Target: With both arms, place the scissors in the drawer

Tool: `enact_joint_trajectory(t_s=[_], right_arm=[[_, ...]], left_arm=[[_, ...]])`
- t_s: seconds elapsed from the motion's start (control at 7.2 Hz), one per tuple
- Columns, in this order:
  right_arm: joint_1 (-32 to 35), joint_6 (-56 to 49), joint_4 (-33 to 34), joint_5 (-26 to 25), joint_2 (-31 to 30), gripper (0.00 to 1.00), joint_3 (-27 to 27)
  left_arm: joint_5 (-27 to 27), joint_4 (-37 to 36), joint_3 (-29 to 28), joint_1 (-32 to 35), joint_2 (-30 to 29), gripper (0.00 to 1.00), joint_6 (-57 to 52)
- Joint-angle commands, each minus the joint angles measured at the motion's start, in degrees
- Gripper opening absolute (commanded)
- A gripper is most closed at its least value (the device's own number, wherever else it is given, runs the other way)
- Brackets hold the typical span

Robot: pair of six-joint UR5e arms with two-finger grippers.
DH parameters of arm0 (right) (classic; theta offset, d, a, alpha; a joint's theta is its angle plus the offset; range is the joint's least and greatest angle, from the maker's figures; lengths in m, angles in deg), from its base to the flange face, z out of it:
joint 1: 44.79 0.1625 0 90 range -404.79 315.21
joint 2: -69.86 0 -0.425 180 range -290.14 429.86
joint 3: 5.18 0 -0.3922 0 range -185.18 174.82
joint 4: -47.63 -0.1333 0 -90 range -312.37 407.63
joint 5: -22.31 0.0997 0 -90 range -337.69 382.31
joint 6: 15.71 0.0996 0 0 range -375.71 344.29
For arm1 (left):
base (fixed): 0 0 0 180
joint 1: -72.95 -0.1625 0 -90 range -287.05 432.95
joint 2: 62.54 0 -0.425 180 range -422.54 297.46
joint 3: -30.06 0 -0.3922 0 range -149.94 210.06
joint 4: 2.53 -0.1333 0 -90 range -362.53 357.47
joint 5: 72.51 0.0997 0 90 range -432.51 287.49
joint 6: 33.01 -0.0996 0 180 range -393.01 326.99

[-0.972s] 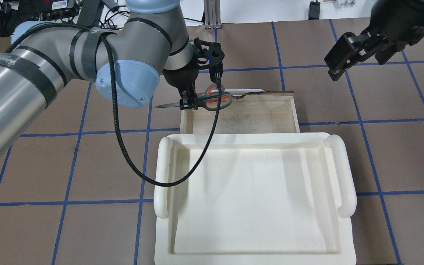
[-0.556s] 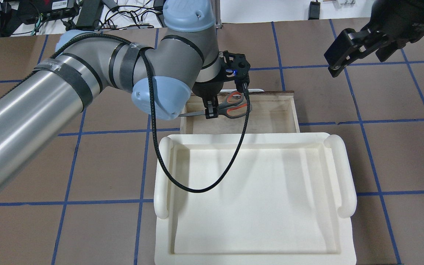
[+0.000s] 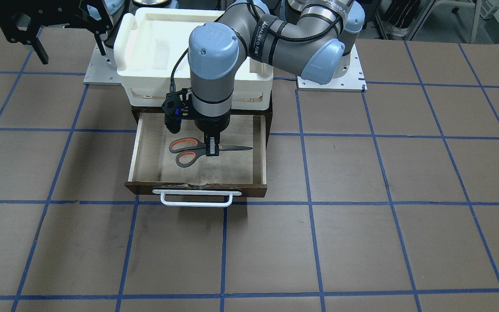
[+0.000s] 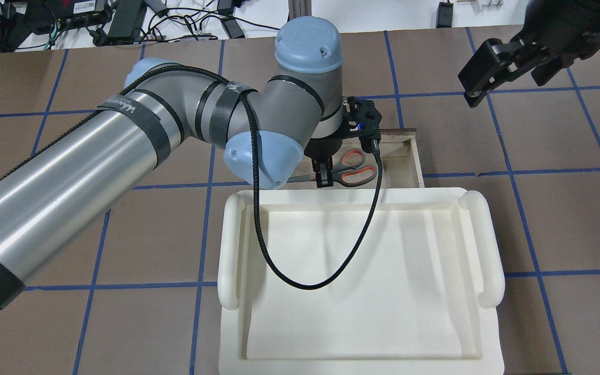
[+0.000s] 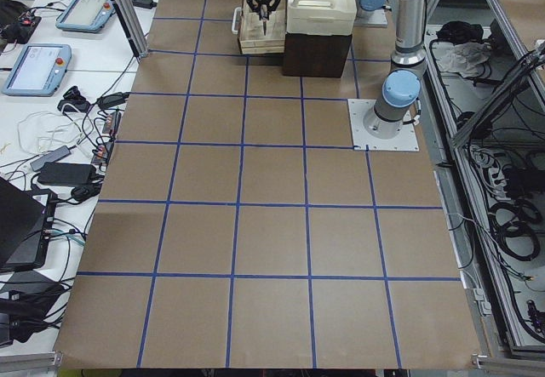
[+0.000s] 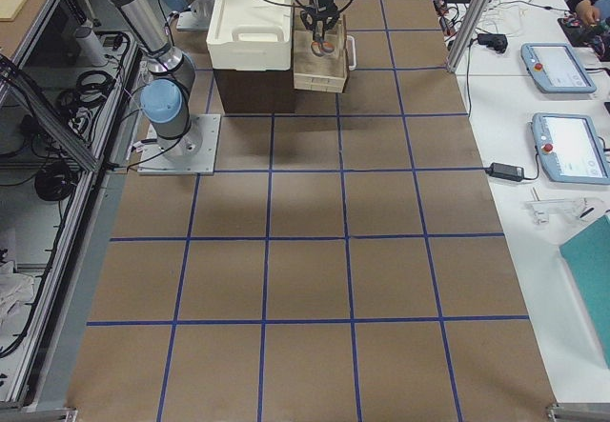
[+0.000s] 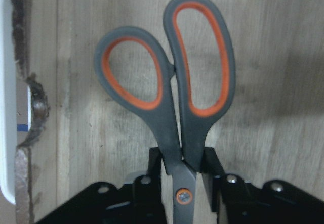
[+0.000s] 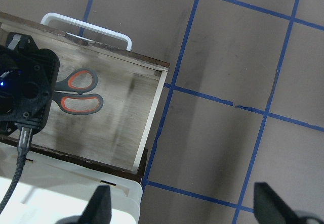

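The scissors (image 3: 184, 151) lie level inside the open drawer (image 3: 197, 187), handles toward its middle and blades toward the side wall. My left gripper (image 3: 211, 149) is shut on them at the pivot, reaching straight down into the drawer. I cannot tell whether they touch the plywood bottom. The left wrist view shows the fingers (image 7: 210, 161) clamping the scissors (image 7: 177, 97) just below the orange-lined loops. They also show in the overhead view (image 4: 354, 169) under the left gripper (image 4: 325, 179). My right gripper (image 4: 471, 94) hangs open and empty, high and off to the drawer's side, its fingertips (image 8: 101, 206) wide apart.
A cream plastic tray (image 4: 232, 245) sits on top of the dark cabinet (image 3: 133, 113) behind the drawer. The left wrist's black cable (image 4: 305, 281) loops over the tray. The drawer's white bar handle (image 3: 195, 200) faces the brown table with blue tape lines (image 3: 319, 242).
My left gripper has carried the scissors from the drawer's side edge to over its middle and down into it. The right gripper has hardly moved.
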Motion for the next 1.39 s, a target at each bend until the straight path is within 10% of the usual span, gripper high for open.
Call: enact_joint_trajectory(t_s=[0.0,1.25], right_arm=[[-0.08,0.80,-0.14,0.23,0.05,1.00,0.00],[-0.08,0.80,-0.14,0.85,0.05,1.00,0.00]], left_arm=[[-0.11,-1.12,0.11,0.76,-1.64,0.00,1.66],[0.15,-1.65,0.73,3.66,-4.55,0.00,2.72]])
